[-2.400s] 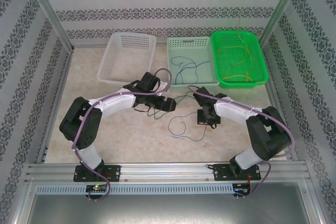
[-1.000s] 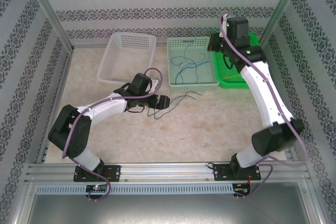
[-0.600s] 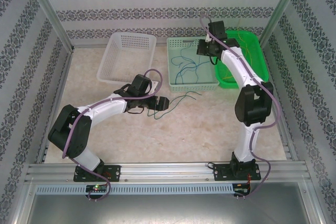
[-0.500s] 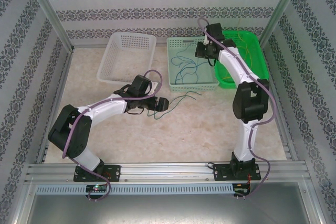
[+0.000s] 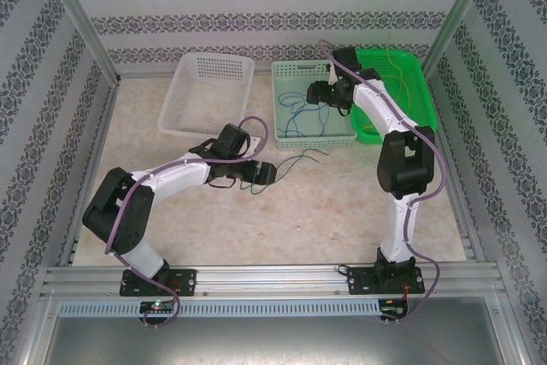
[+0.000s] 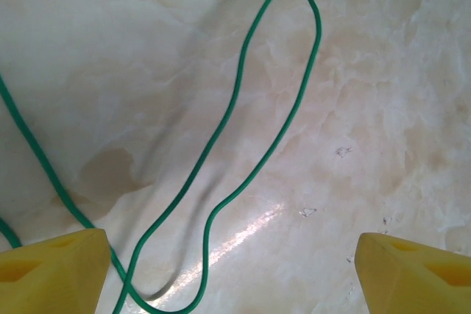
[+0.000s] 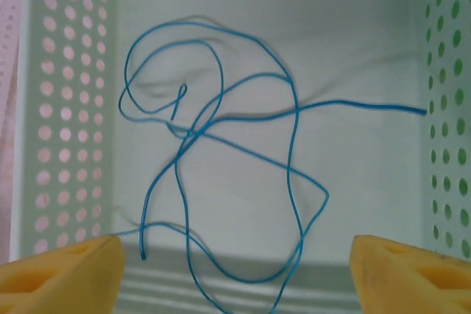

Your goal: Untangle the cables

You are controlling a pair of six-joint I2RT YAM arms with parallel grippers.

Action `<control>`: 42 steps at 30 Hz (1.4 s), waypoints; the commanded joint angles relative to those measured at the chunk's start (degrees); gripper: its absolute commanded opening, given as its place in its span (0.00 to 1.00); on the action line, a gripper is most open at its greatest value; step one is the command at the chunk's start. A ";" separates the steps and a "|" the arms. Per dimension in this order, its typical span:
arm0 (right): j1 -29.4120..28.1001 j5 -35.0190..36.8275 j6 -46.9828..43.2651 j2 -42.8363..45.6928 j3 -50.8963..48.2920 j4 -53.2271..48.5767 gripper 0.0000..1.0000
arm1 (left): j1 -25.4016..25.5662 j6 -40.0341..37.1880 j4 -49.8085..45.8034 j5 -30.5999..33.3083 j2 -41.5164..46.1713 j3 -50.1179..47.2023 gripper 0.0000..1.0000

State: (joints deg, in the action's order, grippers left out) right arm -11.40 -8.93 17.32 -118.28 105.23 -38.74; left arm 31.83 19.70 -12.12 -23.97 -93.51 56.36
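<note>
On the tabletop [image 5: 342, 211], just in front of the pale green basket [image 5: 314, 139], the green cable [image 5: 301, 158] lies in a loose, narrow loop. Over its near end sits the left tool [image 5: 263, 173], low above the surface. The left wrist view shows this tool's yellow fingers [image 6: 51, 270] spread wide at the two lower corners, with nothing clamped. Two strands of the green cable run between them and cross near the top edge. A third strand passes just beside the left-hand finger.

The right arm reaches forward over the pale green basket, which stands between the white basket [image 5: 184, 117] and the bright green basket [image 5: 427, 113]. Above the basket floor hangs the right tool [image 5: 314, 94], its fingers [image 7: 59, 277] likewise spread wide and holding nothing. Below them the blue cables [image 7: 221, 137] lie on the basket floor in several crossing loops, with one free end pointing toward the perforated right wall. The number of blue cables in the heap cannot be told.

The yellow cables [image 5: 389, 83] lie inside the bright green basket, well apart from both tools.
</note>
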 commanded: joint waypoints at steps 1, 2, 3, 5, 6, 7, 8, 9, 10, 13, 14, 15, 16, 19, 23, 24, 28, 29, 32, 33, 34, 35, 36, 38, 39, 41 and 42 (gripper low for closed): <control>-1.09 -2.41 -0.80 6.79 -2.89 3.58 0.88 | 0.64 -1.16 -1.14 1.27 0.15 0.89 0.87; -1.52 -2.76 -0.84 7.92 -3.41 3.99 0.89 | 0.66 -1.13 -1.11 1.38 0.26 0.77 0.87; -1.96 -3.05 -0.91 8.97 -3.78 4.19 0.90 | 0.63 -1.18 -1.28 1.55 0.28 0.64 0.87; -2.85 -2.91 -1.06 10.65 -4.36 4.11 0.91 | 0.68 -1.71 -1.99 1.88 0.51 0.83 0.87; -3.18 -2.75 -1.06 11.45 -4.85 4.15 0.91 | 0.68 -2.03 -2.44 2.16 0.61 0.91 0.87; -3.43 -2.62 -0.91 12.17 -5.39 4.28 0.91 | 0.64 -2.39 -2.88 2.41 0.70 0.95 0.87; -3.80 -2.63 -0.61 13.15 -6.39 4.40 0.91 | 0.64 -2.64 -3.19 2.60 0.79 1.08 0.87; -4.09 -2.61 -0.18 14.32 -7.75 4.95 0.91 | 0.68 -2.97 -3.55 2.55 0.87 1.21 0.87; -4.32 -2.50 0.26 15.47 -9.08 5.56 0.91 | 0.65 -3.21 -3.86 2.54 0.79 1.35 0.87; -4.61 -2.30 2.14 19.70 -15.13 8.54 0.91 | 0.68 -3.86 -5.28 2.69 0.58 1.70 0.86; -4.64 -2.27 3.04 21.15 -17.48 9.62 0.91 | 0.64 -3.86 -5.37 2.93 0.70 1.58 0.87; -4.65 -2.30 3.80 22.73 -19.82 10.59 0.91 | 0.63 -3.77 -5.29 3.20 0.94 1.36 0.86; -4.68 -2.61 4.50 23.97 -21.64 11.38 0.91 | 0.66 -3.72 -5.11 3.18 1.01 1.19 0.86; -4.78 -2.99 6.51 28.06 -27.81 13.17 0.89 | 0.64 -4.19 -4.49 0.99 0.13 1.50 0.86; -4.89 -2.67 10.42 32.85 -36.07 15.94 0.85 | 0.64 -5.72 -6.54 -2.41 -3.93 4.67 0.81; -4.91 -2.67 11.31 33.87 -37.64 16.17 0.84 | 0.74 -6.15 -6.68 -2.76 -4.49 5.26 0.80; -5.04 -1.94 13.79 37.95 -43.05 16.99 0.82 | 0.81 -7.69 -7.36 -0.51 -5.08 6.82 0.79; -5.12 -1.82 14.42 39.07 -44.58 17.54 0.81 | 0.84 -8.44 -7.81 0.37 -5.46 7.59 0.79; -5.37 -1.55 16.01 41.81 -48.70 19.05 0.80 | 0.95 -10.94 -10.16 1.74 -7.58 10.38 0.79; -5.40 -1.38 16.39 42.66 -49.99 19.31 0.80 | 1.04 -11.70 -11.03 2.19 -8.41 11.05 0.79; -5.53 -1.11 16.73 43.48 -50.98 19.41 0.80 | 1.08 -12.20 -11.61 2.46 -9.19 11.58 0.79; -5.57 -0.69 17.11 44.44 -52.01 19.46 0.80 | 1.04 -12.59 -11.95 2.60 -9.98 11.99 0.79; -5.71 -0.19 17.47 45.32 -52.90 19.49 0.80 | 1.08 -12.90 -12.13 2.62 -10.59 12.27 0.78; -5.69 0.53 18.16 46.95 -54.47 19.81 0.80 | 1.19 -13.19 -12.05 2.30 -12.01 12.53 0.78; -5.68 0.71 18.53 47.70 -55.15 20.13 0.81 | 1.20 -13.25 -12.05 2.28 -12.69 12.76 0.77; -5.80 0.91 18.76 48.46 -55.92 20.28 0.81 | 1.23 -13.13 -11.89 2.34 -14.12 13.25 0.76; -5.77 0.98 18.84 48.66 -56.15 20.20 0.81 | 1.31 -13.11 -11.86 2.26 -15.01 13.68 0.75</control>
State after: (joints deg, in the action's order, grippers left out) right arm -16.40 -9.67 34.52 -71.13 50.09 -20.25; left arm 32.29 8.60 -21.37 -22.22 -106.67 68.40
